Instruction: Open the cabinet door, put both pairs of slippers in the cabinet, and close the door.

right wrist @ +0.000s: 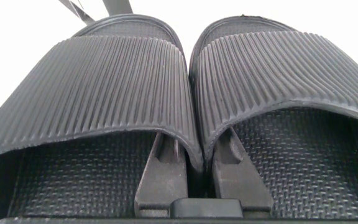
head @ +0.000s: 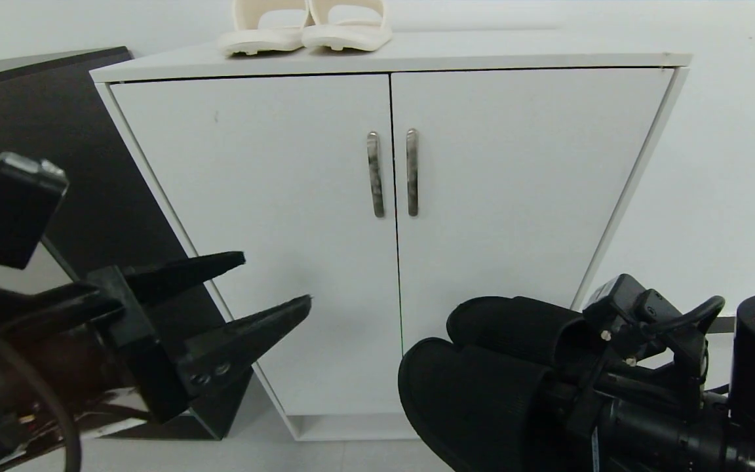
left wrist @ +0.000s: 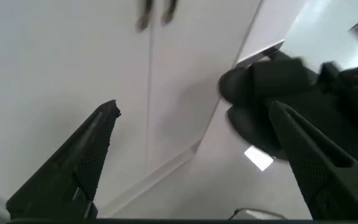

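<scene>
The white cabinet (head: 272, 216) stands before me with both doors shut, its two metal handles (head: 375, 174) side by side at the middle seam. A cream pair of slippers (head: 305, 29) rests on its top. My right gripper (right wrist: 197, 171) is shut on the black pair of slippers (head: 495, 373), one finger under each strap, pinching the inner walls together; it holds them low, in front of the right door. My left gripper (head: 276, 278) hangs open and holds nothing, low before the left door. In the left wrist view the black slippers (left wrist: 260, 87) lie beyond its fingertips (left wrist: 107, 118).
A dark piece of furniture stands beside the cabinet's left side, close behind my left arm. Pale floor (head: 351, 455) runs in front of the cabinet base, and a white wall (head: 738, 164) is to the right.
</scene>
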You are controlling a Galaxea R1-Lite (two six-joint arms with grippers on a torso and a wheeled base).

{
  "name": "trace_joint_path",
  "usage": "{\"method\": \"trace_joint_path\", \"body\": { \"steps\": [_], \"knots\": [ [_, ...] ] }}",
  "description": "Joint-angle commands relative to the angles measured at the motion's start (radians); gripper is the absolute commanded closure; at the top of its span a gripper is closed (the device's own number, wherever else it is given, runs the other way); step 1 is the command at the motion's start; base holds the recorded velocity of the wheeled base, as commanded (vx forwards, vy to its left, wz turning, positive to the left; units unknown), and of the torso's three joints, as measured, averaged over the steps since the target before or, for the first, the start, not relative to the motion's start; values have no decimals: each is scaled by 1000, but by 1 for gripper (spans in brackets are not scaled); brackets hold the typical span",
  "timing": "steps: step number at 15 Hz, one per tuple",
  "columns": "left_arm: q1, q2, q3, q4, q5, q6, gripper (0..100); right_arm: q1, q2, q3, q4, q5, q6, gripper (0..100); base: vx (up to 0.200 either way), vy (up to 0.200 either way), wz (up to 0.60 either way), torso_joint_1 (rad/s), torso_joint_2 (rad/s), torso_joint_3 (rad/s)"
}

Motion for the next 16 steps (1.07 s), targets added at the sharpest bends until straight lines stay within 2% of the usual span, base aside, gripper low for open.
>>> {"method": "trace_joint_path", "body": {
  "steps": [1, 2, 3, 6, 8, 9, 12, 14, 15, 16],
  "knots": [
    [-96, 143, -89, -42, 30, -12, 0, -1, 8, 2, -1, -1, 0, 100, 0, 0, 0, 0, 0, 0],
    [-119, 152, -107, -42, 40, -16, 0, -1, 8, 2, -1, -1, 0, 100, 0, 0, 0, 0, 0, 0],
    [-152, 195, -176, -38, 48, -39, 0, -1, 9, 5, -1, -1, 0, 100, 0, 0, 0, 0, 0, 0],
    [-152, 318, -296, -38, 16, -47, 0, -1, 9, 6, -1, 1, -2, 100, 0, 0, 0, 0, 0, 0],
    [-149, 371, -374, -34, -75, -78, 0, 0, 8, 11, -1, 1, -3, 100, 0, 0, 0, 0, 0, 0],
    [-138, 376, -408, -8, -121, -104, 0, 0, 8, 11, -1, 1, -3, 100, 0, 0, 0, 0, 0, 0],
    [-43, 371, -477, 90, -339, -161, 0, 0, 6, 13, -1, 4, -5, 100, 0, 0, 0, 0, 0, 0],
    [-8, 376, -489, 98, -418, -194, 0, 3, 3, 20, -1, 4, -9, 100, 0, 0, 0, 0, 0, 0],
    [-4, 388, -500, 100, -417, -204, 0, 5, 3, 20, -1, 4, -9, 100, 0, 0, 0, 0, 0, 0],
    [-4, 411, -502, 95, -392, -199, 0, 5, 3, 20, -2, 6, -8, 100, 0, 0, 0, 0, 0, 0]
  ]
}}
